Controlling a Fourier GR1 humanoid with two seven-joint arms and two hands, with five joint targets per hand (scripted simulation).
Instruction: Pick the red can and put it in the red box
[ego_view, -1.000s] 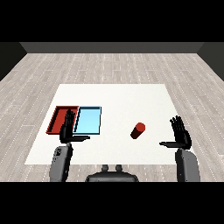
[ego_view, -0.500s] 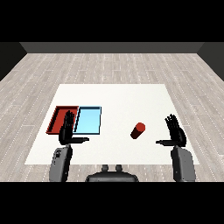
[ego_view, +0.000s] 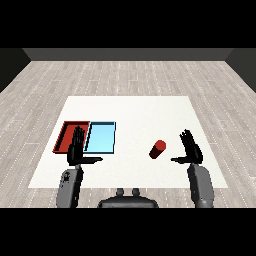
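The red can (ego_view: 157, 149) stands upright on the white table (ego_view: 135, 112), right of centre. My right hand (ego_view: 191, 150) is open a short way to the can's right, fingers straight, thumb pointing left toward it, not touching. The red tray (ego_view: 67, 133) lies at the table's left, next to the light blue tray (ego_view: 101, 137). Over the red tray's near corner my left hand (ego_view: 77, 149) stays open with fingers up, hiding part of the tray.
Both trays sit side by side with edges touching. The table's near edge runs just below both hands. Grey plank floor (ego_view: 130, 75) surrounds the table.
My right hand has drifted left and slightly up, closer to the red can. The left hand and the can have stayed where they were.
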